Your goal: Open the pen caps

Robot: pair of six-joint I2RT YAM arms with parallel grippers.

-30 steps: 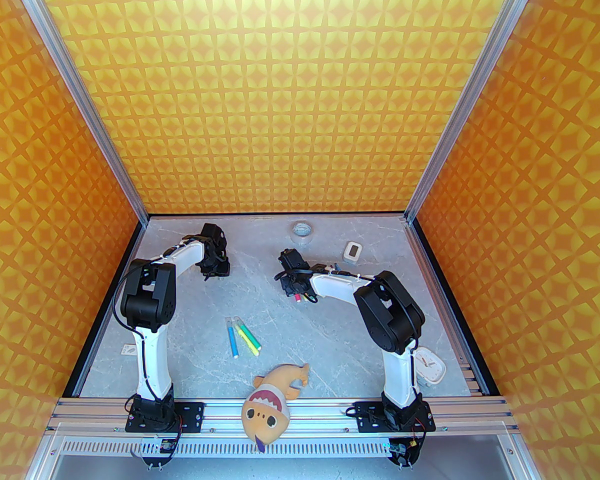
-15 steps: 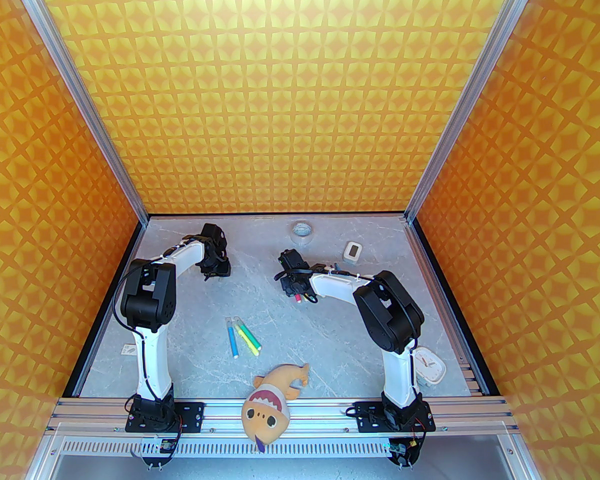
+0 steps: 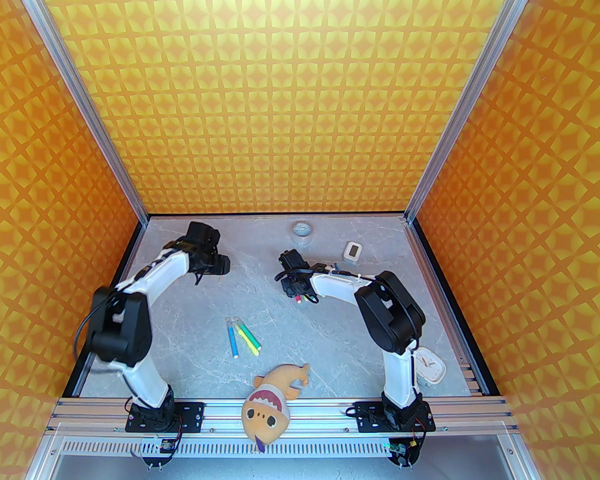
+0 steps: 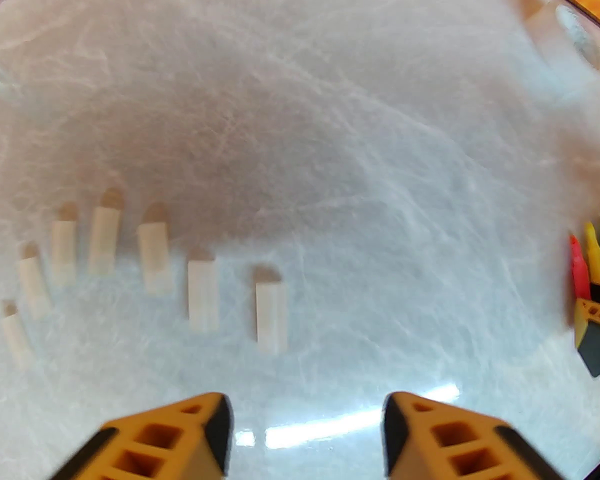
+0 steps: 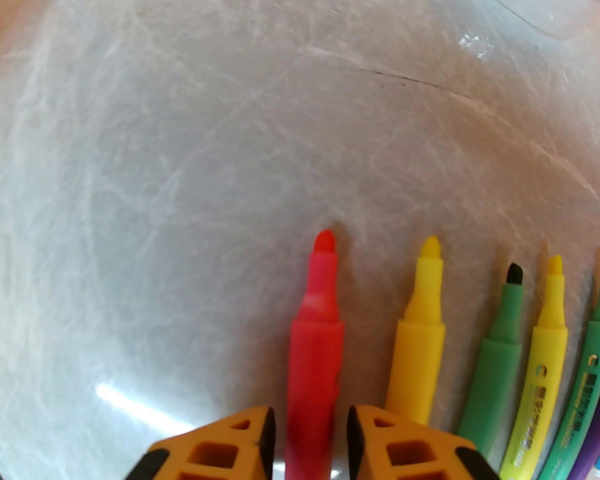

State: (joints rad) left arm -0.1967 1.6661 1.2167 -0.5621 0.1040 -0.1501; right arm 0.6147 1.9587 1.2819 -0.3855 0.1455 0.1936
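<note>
While both arms reach over the far half of the counter, with the shark plush lying well clear at the near edge, you look to be between pulls. Your left end effector is spread wide with nothing in it, hovering just short of the row. Your right end effector straddles the red marker, jaws standing just off the barrel on either side, not clamping. That marker lies bare-tipped on the counter at the end of a tidy row of uncapped markers.

Mid-counter, three markers lie together, apparently with caps on their far ends, so I'd judge the job mostly done.

Smallest now: the pen caps, seven pulled ones in the left wrist view, lie side by side in a loose diagonal row, apart from each other.

To do this well, lift both arms straight up before you travel; a sideways sweep would scatter those light caps or roll the markers. For the next one, grip the barrel firmly on the right, pinch only the cap on the left, and pull along the marker's axis.
</note>
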